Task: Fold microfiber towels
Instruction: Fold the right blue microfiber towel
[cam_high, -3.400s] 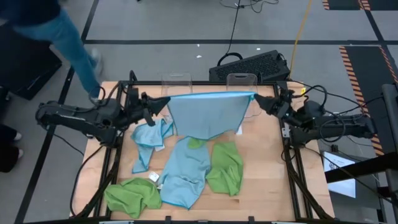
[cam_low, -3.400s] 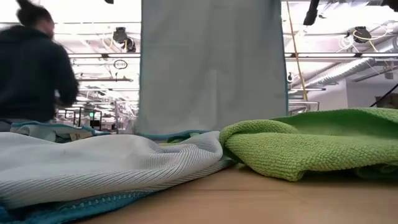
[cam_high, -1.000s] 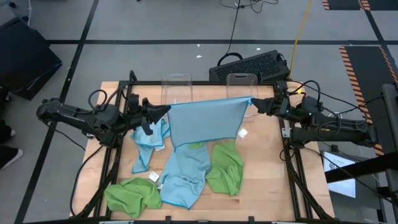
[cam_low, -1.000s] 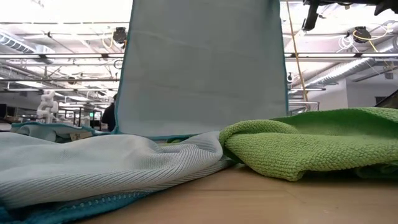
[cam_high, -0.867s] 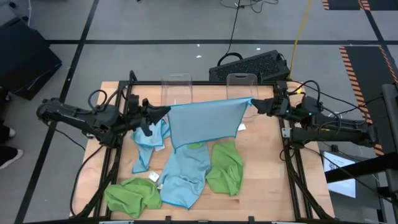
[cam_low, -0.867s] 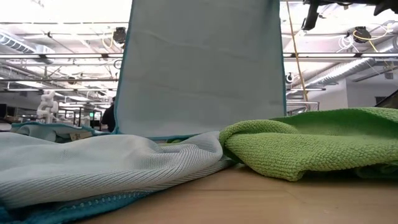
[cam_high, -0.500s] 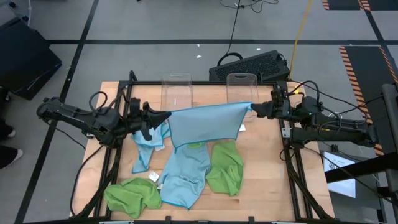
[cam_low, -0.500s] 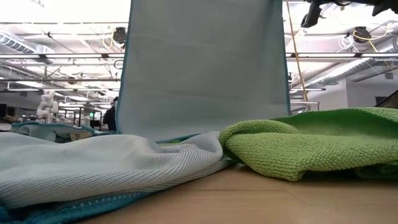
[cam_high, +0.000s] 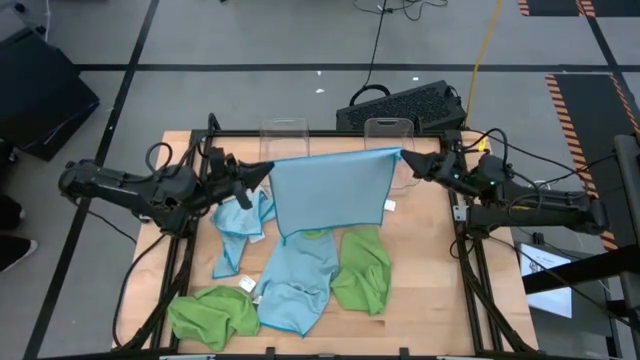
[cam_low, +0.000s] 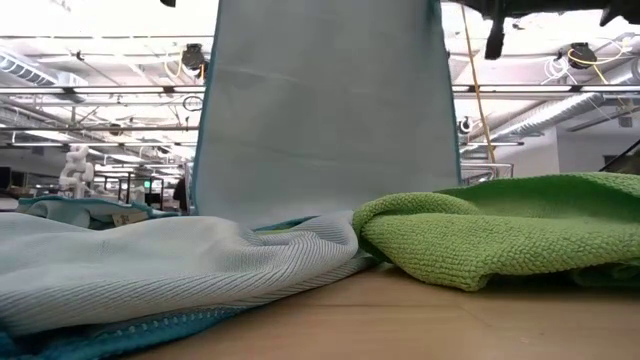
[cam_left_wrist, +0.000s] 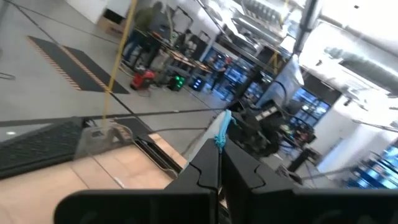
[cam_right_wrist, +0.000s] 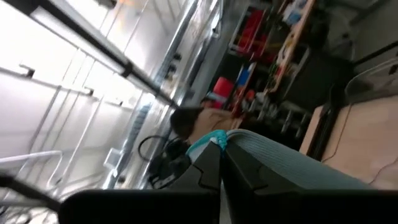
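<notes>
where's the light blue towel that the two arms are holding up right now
In the high view, the light blue towel hangs stretched over the table's far middle, between the left gripper and the right gripper, above another blue towel.

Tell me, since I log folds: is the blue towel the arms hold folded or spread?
Spread: the blue towel hangs as one flat sheet, stretched between the left gripper and right gripper.
</notes>
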